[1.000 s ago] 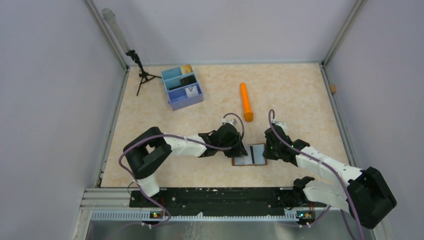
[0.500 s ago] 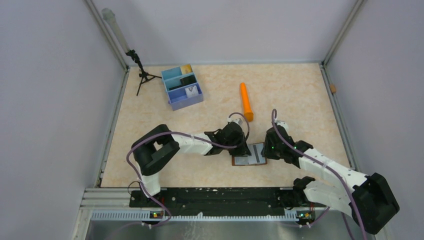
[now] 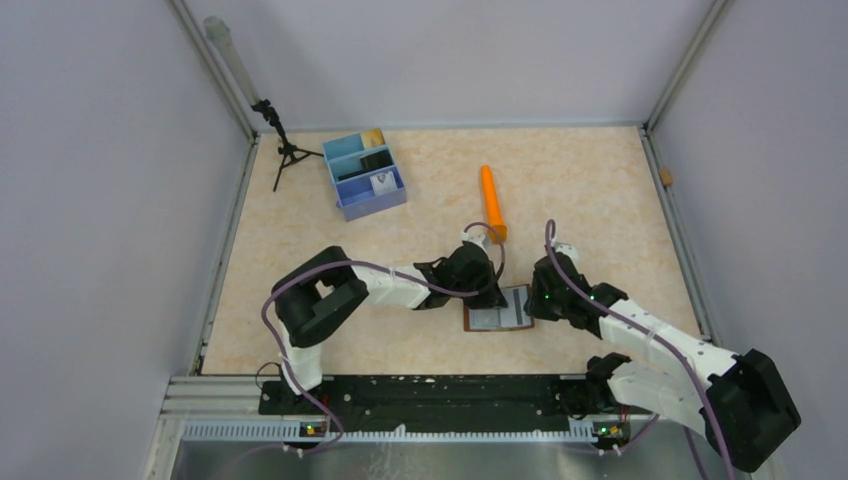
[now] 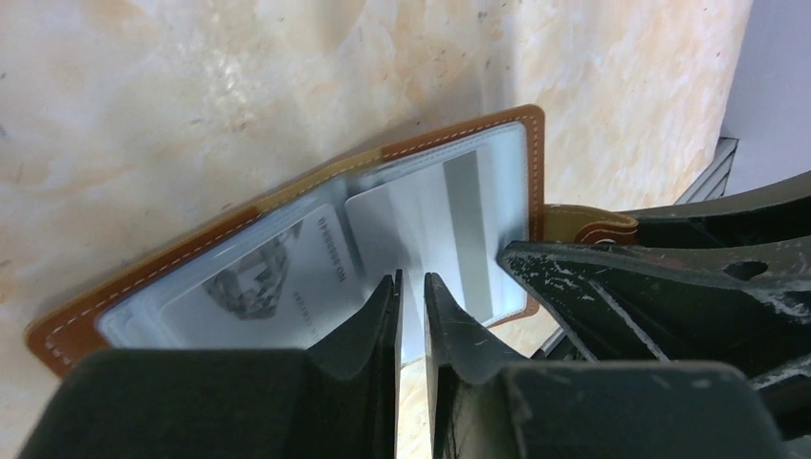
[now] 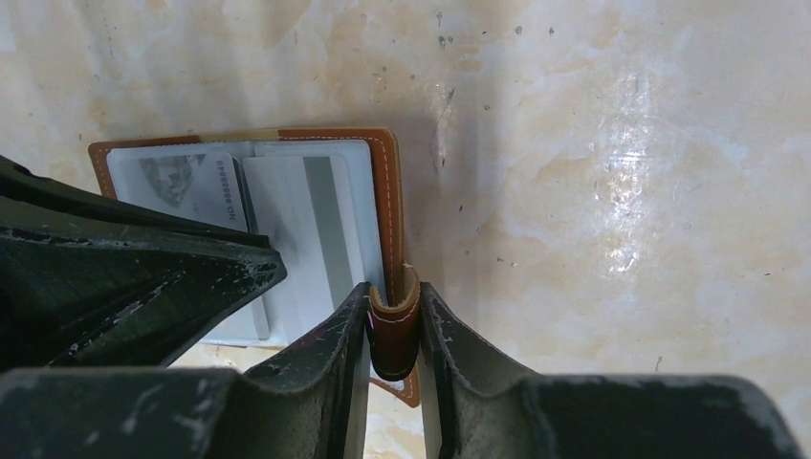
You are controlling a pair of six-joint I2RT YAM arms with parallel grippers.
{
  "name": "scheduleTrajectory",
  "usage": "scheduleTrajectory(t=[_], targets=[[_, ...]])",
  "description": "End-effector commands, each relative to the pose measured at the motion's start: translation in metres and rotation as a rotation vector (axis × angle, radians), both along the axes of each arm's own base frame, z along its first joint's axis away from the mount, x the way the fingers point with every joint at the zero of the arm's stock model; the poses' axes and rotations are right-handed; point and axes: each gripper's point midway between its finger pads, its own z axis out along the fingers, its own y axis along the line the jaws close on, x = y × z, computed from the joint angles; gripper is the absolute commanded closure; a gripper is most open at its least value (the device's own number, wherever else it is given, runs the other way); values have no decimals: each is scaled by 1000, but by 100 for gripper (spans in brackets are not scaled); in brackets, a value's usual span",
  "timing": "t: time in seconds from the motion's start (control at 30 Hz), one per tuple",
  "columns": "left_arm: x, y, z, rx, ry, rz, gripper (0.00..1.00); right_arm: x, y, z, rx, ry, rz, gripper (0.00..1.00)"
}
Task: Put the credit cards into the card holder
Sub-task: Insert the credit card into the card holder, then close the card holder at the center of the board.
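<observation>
The card holder [image 3: 498,310] lies open on the table, a brown leather wallet [image 4: 287,196] with clear pockets. A white card with a grey stripe [image 4: 459,220] sits in its right half [image 5: 320,225], and a printed card [image 4: 258,287] in its left half. My left gripper [image 4: 411,277] points down at the striped card's near edge. Its jaws stand a thin slit apart with nothing between them. My right gripper [image 5: 394,287] is shut on the snap tab [image 5: 394,330] at the wallet's right edge. In the top view both grippers [image 3: 490,295] [image 3: 535,300] meet over the wallet.
A blue three-compartment tray [image 3: 340,195] stands at the back left, holding a tan-gold card [image 3: 374,137], a black card [image 3: 376,159] and a white card [image 3: 382,184]. An orange marker [image 3: 492,203] lies just behind the wallet. A small tripod [image 3: 283,145] stands in the back left corner.
My left arm has reached further right over the wallet and its jaws have narrowed. My right gripper has kept its place at the wallet's right edge and stays on the tab.
</observation>
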Motion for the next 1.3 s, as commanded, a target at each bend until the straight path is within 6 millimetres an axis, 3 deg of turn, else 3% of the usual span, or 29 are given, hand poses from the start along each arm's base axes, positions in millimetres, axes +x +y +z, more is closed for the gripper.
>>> scheduleTrajectory(t=[0.0, 0.27, 0.37, 0.57, 0.7, 0.8, 0.93, 1.1, 1.27], targets=[[4, -19, 14, -97, -59, -40, 84, 5, 5, 11, 37, -44, -1, 78], [5, -27, 27, -176, -73, -44, 86, 5, 5, 19, 52, -65, -5, 77], [6, -18, 29, -160, -99, -25, 84, 5, 6, 19, 57, -63, 0, 85], [7, 17, 46, -89, -166, 7, 57, 9, 10, 29, 71, -86, 10, 96], [6, 47, 45, -3, -148, 42, 38, 14, 16, 42, 87, -111, 36, 98], [10, 68, 42, 72, -148, 78, 31, 17, 17, 48, 83, -127, 42, 98], [9, 88, 31, 133, -131, 102, 30, 22, 20, 56, 79, -139, 61, 97], [1, 82, 21, 65, -76, 78, 35, 25, 39, 71, 119, -171, 117, 95], [1, 80, 18, 0, -59, 86, 41, 19, 61, 71, 139, -163, 184, 91]])
